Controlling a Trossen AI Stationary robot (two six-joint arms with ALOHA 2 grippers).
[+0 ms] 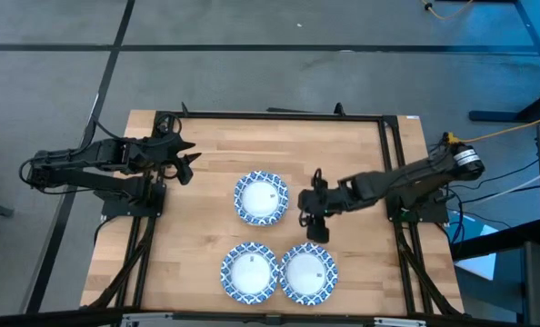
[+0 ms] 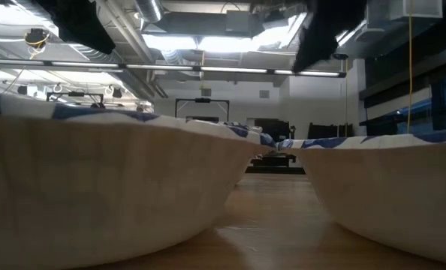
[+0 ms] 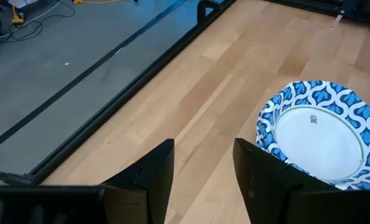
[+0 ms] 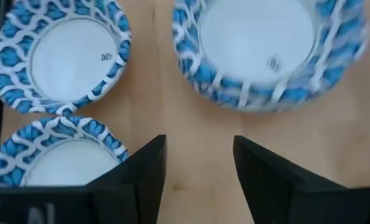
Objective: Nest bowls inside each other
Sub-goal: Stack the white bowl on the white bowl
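In the high view three blue-and-white rimmed bowls sit base-down on the wooden table. One is at the middle (image 1: pixel 261 197), and two stand side by side near the near edge (image 1: pixel 250 272) (image 1: pixel 308 272). In the right wrist view the middle one (image 4: pixel 266 50) looks like a stack of several nested bowls. My right gripper (image 1: pixel 308 216) (image 4: pixel 197 168) hovers open just right of the middle bowl and above the near-right one. My left gripper (image 1: pixel 192 163) (image 3: pixel 203 174) waits open at the table's left, with the middle bowl (image 3: pixel 319 134) ahead of it.
Bare wood lies between the three bowls and all around them. A black frame (image 1: pixel 279 114) runs along the table's far edge and down both sides by the arm bases. In the low view the two near bowls (image 2: pixel 95 187) (image 2: pixel 388 195) fill the foreground.
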